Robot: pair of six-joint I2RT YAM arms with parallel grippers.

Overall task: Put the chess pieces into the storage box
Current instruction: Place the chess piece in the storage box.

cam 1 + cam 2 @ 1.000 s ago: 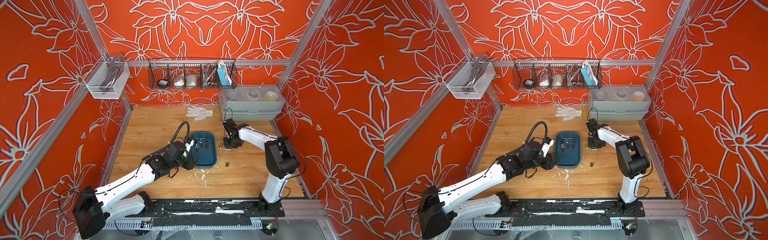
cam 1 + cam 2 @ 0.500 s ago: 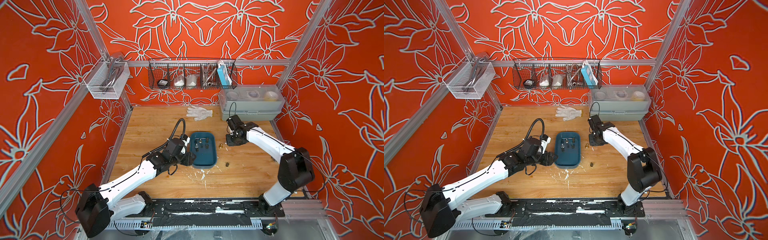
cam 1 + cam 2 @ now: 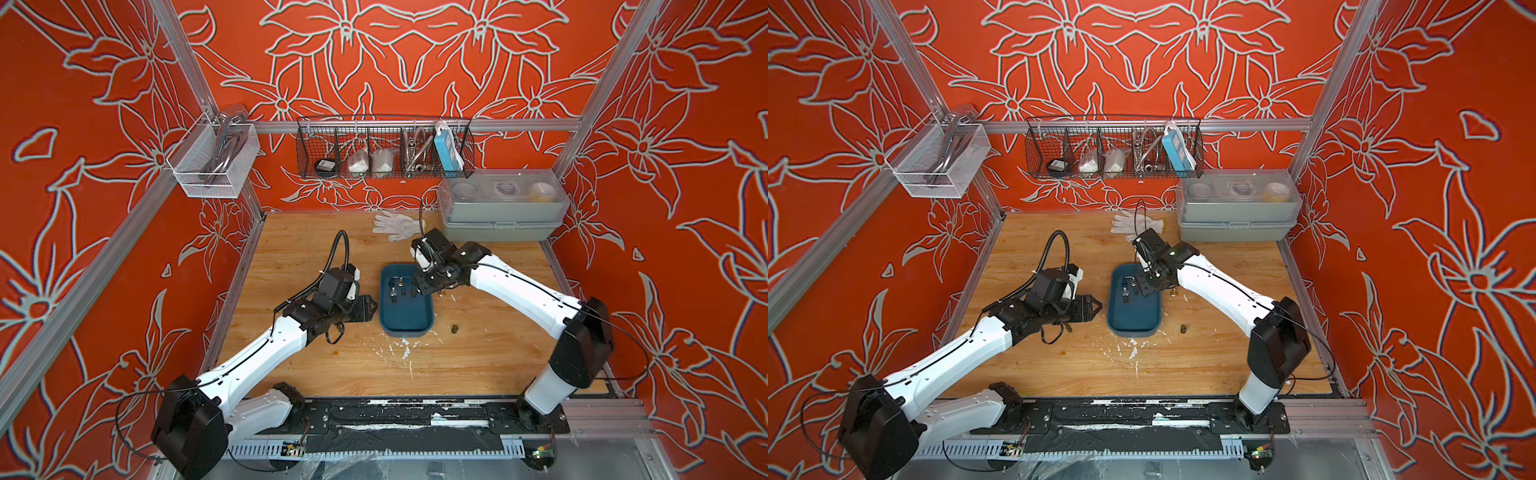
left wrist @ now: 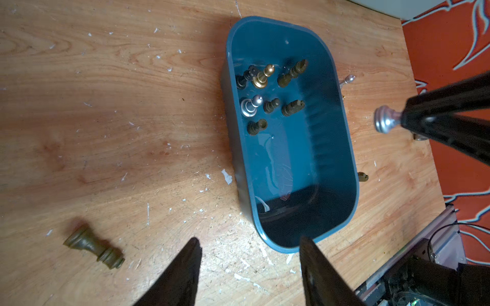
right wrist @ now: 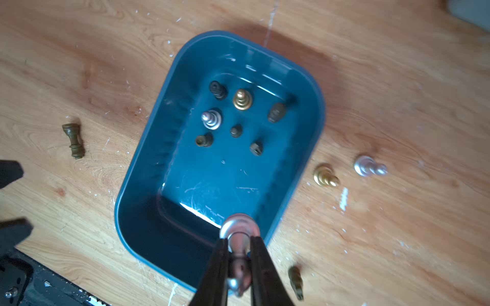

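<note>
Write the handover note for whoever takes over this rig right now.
Right gripper: shut on the held silver piece, above the storage box near its rim.
Left gripper: open, empty, beside the box.
Done: seven pieces are in the box.
Left: release the held piece, then collect four from the table. On one side of the box are the loose gold piece, loose silver piece and loose olive piece. The toppled olive piece lies on the other side, nearer the left gripper.
</note>
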